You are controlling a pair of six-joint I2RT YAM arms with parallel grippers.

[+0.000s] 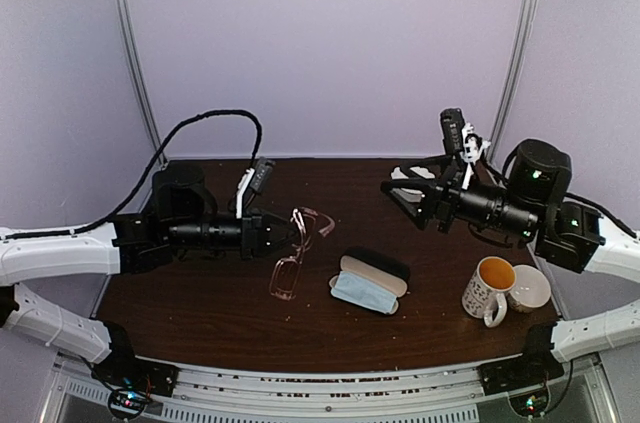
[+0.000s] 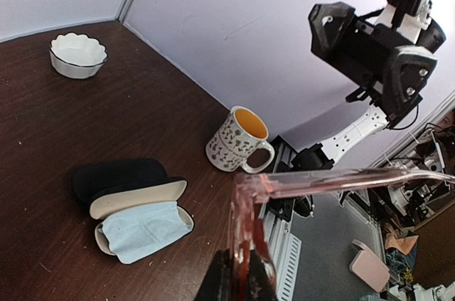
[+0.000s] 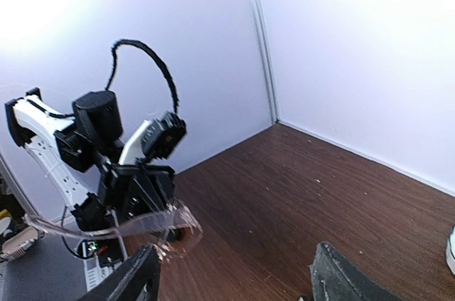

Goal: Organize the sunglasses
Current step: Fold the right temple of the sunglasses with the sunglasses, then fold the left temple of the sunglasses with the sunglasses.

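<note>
The left fingers (image 1: 283, 233) pinch the reddish sunglasses (image 1: 287, 278) above the surface (image 1: 200, 303), left of the case (image 1: 375, 268). The right fingers (image 1: 400, 199) stand spread, up behind this case.

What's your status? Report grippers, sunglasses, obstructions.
Left gripper shut on reddish glasses. Right gripper open, empty, raised. Black case open, blue cloth lying in it. Nothing between glasses and case.

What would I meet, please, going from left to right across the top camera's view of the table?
The sunglasses held in the left gripper → open glasses case → patterned mug → white bowl.
</note>
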